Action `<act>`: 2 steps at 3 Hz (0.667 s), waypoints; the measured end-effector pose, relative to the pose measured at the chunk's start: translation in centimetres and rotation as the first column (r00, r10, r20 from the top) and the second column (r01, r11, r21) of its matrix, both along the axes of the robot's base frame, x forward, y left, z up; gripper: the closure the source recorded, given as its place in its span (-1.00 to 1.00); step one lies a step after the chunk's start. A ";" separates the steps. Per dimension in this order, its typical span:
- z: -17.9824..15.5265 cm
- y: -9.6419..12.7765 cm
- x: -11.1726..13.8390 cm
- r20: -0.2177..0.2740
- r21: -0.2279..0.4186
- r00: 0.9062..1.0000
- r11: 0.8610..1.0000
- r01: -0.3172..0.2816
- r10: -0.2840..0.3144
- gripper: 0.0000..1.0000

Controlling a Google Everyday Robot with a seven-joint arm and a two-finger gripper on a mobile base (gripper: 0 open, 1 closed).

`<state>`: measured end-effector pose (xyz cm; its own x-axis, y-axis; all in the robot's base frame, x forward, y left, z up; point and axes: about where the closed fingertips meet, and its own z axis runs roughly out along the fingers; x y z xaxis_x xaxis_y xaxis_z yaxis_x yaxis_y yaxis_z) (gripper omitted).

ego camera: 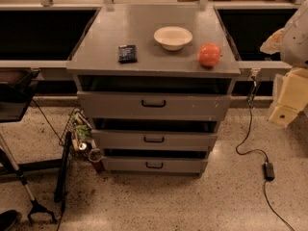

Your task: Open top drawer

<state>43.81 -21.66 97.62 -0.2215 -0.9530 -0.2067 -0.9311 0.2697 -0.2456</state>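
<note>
My gripper point(287, 100) hangs at the right edge, and I cannot tell if it is spread or pressed together. The top drawer point(192, 107) sits well to its left, its black handle point(153, 103) lying sideways.

Flat grey cabinet top point(144, 28) with three items set on it, speckled stone floor point(192, 206) below.
A small dark rectangular packet point(127, 53) is laid left of centre, a shallow cream-white bowl point(173, 37) is set behind the middle, and a round orange-red ball-like fruit point(210, 55) is placed near the front right corner; all three are seen apart. A black cable with a small adapter block point(268, 170) is laid on the floor at right. The gripper point(285, 110) is seen at the right edge, off the top.
</note>
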 end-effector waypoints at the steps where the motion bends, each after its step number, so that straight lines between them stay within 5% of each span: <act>1: 0.0 0.0 0.0 0.000 0.000 1.000 1.000 0.000 0.000 -1.00; 2: -1.3 1.9 1.8 0.010 0.016 1.000 1.000 -0.016 0.016 -1.00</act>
